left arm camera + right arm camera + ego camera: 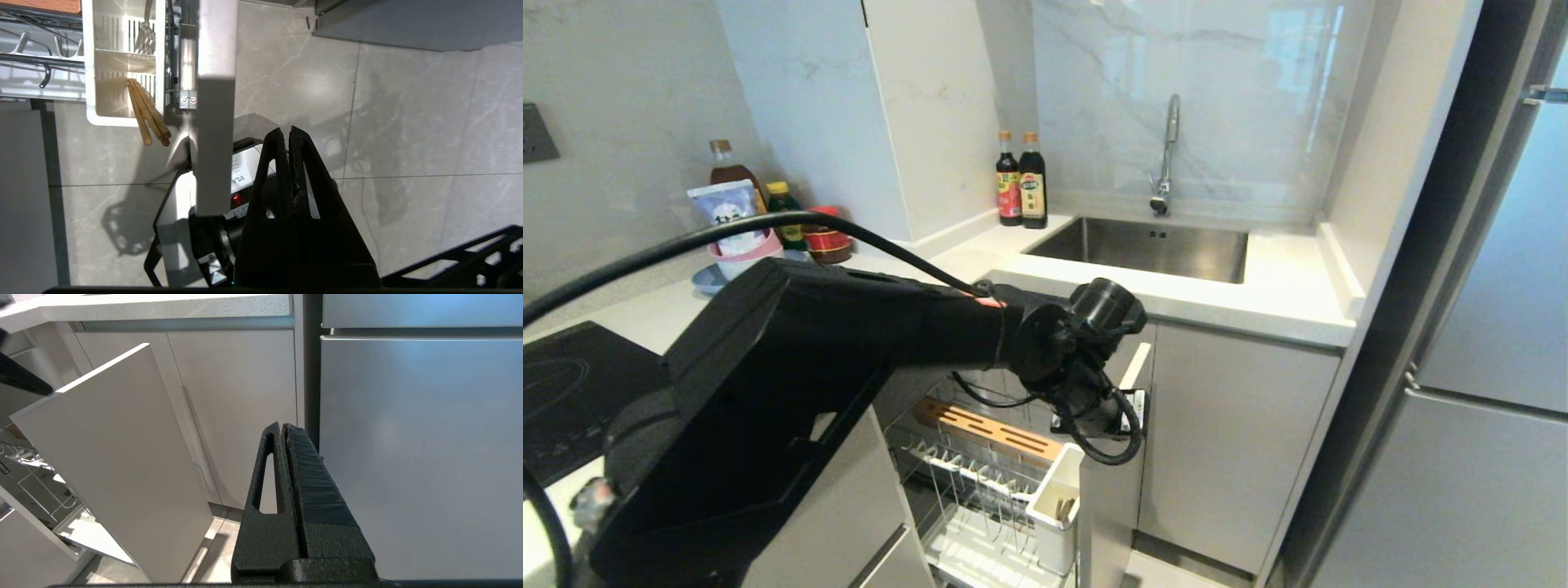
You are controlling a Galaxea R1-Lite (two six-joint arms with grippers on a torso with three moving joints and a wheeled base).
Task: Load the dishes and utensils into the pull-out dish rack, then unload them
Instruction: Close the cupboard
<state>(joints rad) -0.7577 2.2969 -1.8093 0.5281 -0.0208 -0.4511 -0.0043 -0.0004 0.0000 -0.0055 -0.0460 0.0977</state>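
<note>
Counter items: stacked bowls (pixel 742 253) and bottles are seen at 10 o'clock in the head view, on the white countertop (pixel 1282 294).
Left arm: it is stretched across the head view from 8 o'clock toward centre, above the pulled-out rack.
Pull-out dish rack (pixel 980 490): it is drawn out of the cabinet at 6 o'clock, its wire tines seen bare of dishes; a wooden slotted board (pixel 988 429) is set along its far edge.
Cutlery box (pixel 122 61): it is fixed just beside the pale front panel (pixel 214 102).
Chopsticks (pixel 147 116): they are stood in the box side by side, leaned, their free ends past the box rim.
Left gripper (pixel 289 134): its fingers are pressed together and nothing is held; it is hung over the floor tiles, beside the panel.
Right gripper (pixel 282 430): its fingers are pressed together, empty, pointed at the cabinet doors (pixel 229 408) beside the fridge (pixel 421 437).
</note>
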